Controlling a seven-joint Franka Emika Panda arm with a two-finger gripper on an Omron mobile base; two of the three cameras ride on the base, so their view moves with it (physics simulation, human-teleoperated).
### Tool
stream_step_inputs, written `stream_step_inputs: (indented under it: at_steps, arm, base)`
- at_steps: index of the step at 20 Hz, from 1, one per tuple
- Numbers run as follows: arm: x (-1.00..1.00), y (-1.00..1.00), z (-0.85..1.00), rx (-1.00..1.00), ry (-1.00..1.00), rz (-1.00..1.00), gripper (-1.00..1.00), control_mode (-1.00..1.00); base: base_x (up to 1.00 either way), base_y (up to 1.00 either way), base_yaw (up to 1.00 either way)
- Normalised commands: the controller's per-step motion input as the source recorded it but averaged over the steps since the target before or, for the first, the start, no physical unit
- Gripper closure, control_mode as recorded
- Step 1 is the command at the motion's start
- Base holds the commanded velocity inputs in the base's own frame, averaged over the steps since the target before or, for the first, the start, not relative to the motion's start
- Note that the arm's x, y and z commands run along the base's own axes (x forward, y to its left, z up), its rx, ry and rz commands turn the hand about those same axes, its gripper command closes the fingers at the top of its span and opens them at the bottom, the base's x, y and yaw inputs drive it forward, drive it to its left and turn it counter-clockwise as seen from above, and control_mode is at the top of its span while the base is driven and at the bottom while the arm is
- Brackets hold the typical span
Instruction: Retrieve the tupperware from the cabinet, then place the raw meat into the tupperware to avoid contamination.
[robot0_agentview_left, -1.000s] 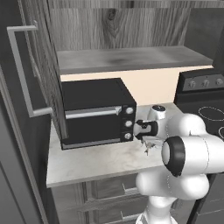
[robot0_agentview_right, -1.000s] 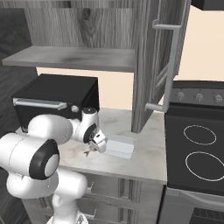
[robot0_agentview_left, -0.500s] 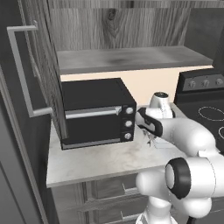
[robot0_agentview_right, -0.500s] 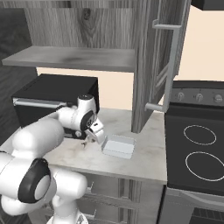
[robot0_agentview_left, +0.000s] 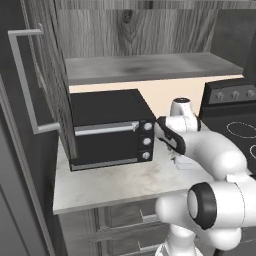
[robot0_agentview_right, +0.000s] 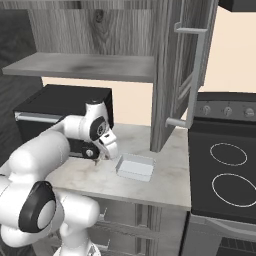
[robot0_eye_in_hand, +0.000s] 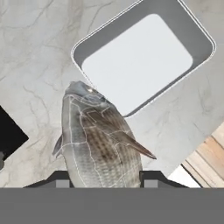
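A: Left base view first. What's there?
B: The cabinet (robot0_agentview_left: 55, 100) stands open over the counter (robot0_agentview_left: 115, 185), with the oven (robot0_agentview_left: 110, 130) under its shelf. The gripper (robot0_agentview_left: 173, 159) hangs low just right of the oven's knobs, above the counter. I cannot tell from here what it carries.

A: And the right base view?
B: The tupperware (robot0_agentview_right: 135, 167) sits on the counter (robot0_agentview_right: 165, 185), out of the cabinet (robot0_agentview_right: 175, 75), between the oven (robot0_agentview_right: 60, 117) and the stove (robot0_agentview_right: 227, 170). The gripper (robot0_agentview_right: 96, 159) is just left of it, apart from it, something small and dark at its tips.

A: Hand view?
B: The meat (robot0_eye_in_hand: 98, 140), grey-tan and streaked, is clamped between the two fingertips (robot0_eye_in_hand: 151, 178). It hangs over the counter (robot0_eye_in_hand: 35, 65), its far end overlapping the near rim of the tupperware (robot0_eye_in_hand: 140, 57).
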Motion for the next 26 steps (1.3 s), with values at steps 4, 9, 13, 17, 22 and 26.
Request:
stream_step_inputs:
  at_steps: [4,9,13,17,22,26]
  arm:
    - [0.00,-0.35,0.11,0.00,0.13,-0.26,1.00,-1.00]
    - [0.00,-0.48,-0.13,0.07,0.00,-0.26,1.00,-1.00]
    - [0.00,-0.32,-0.18,0.09,-0.08,-0.14,1.00,-1.00]
    - [0.05,-0.05,-0.02,0.00,-0.01,-0.02,1.00,-1.00]
    - [-0.01,-0.04,-0.02,0.00,0.00,-0.12,1.00,-1.00]
    - [0.00,-0.19,-0.11,0.00,0.01,-0.27,1.00,-1.00]
  base:
    - [0.00,0.00,0.00]
    - [0.00,0.00,0.00]
    - [0.00,0.00,0.00]
    - [0.00,0.00,0.00]
    - [0.00,0.00,0.00]
    - [0.00,0.00,0.00]
